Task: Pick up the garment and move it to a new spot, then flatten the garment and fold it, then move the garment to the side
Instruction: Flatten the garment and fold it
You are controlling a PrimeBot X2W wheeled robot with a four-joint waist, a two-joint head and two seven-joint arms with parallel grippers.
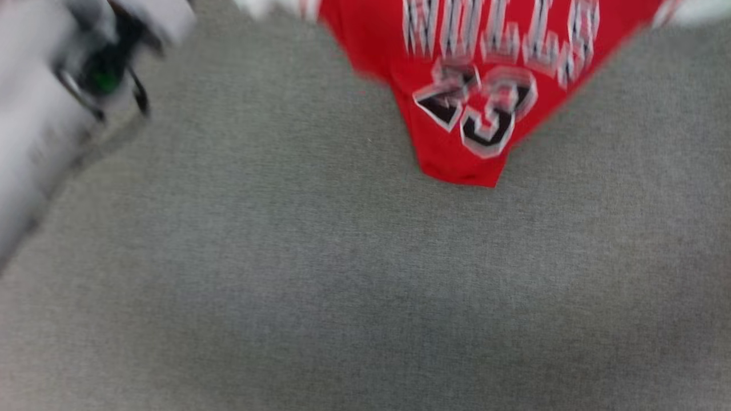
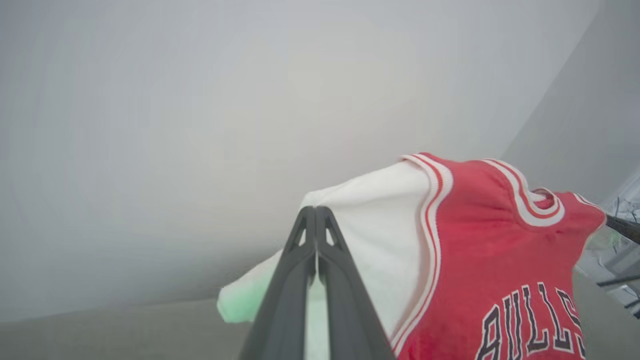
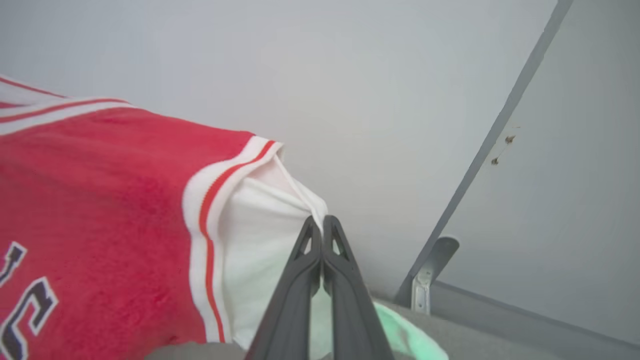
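Left claw (image 2: 316, 214) and right claw (image 3: 322, 223) each pinch a white sleeve (image 2: 380, 225), red print-fronted jersey shirt (image 1: 457, 154) hanging far-centre over the grey cloth counter (image 1: 285, 274), looks mid-carry, so next it needs lowering flat.

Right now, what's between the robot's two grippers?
The garment, held spread between them: the left gripper pinches one white sleeve, the right gripper pinches the other, as both wrist views show.

The left end effector (image 2: 316, 212) has its two dark fingers pressed together on the white sleeve (image 2: 380, 225) of the red shirt (image 2: 490, 240). The shirt's striped-trimmed body hangs to the end effector's right, with lettering at lower right. A pale wall (image 2: 200, 125) stands behind.
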